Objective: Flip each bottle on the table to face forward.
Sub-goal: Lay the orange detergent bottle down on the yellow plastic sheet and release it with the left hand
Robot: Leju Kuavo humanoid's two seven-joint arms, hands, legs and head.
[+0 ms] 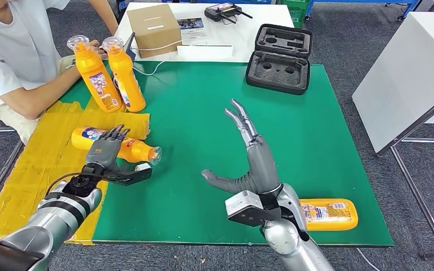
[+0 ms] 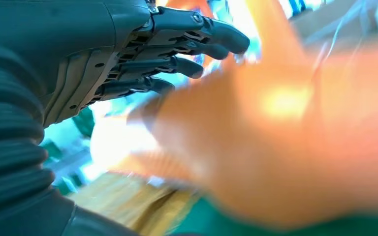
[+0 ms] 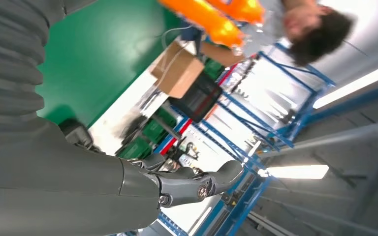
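An orange bottle (image 1: 140, 151) lies on its side at the left border of the green mat (image 1: 203, 124), its clear cap towards the middle. My left hand (image 1: 104, 151) is over it, fingers stretched across its body and thumb out to the side. In the left wrist view the fingers (image 2: 177, 49) are straight above the blurred bottle (image 2: 285, 147). A second orange bottle (image 1: 330, 214) lies at the front right edge, beside my right forearm. My right hand (image 1: 254, 164) hovers open above the mat's middle, holding nothing. Two upright bottles (image 1: 97, 76) (image 1: 127, 73) stand at the back left.
A person (image 1: 11, 62) sits at the back left with a hand by the upright bottles. Behind the mat are a cardboard box (image 1: 153, 28), an open black foam case (image 1: 280, 56) and a controller (image 1: 223, 11). Yellow tape (image 1: 39, 169) covers the left side. A white table (image 1: 407, 73) stands to the right.
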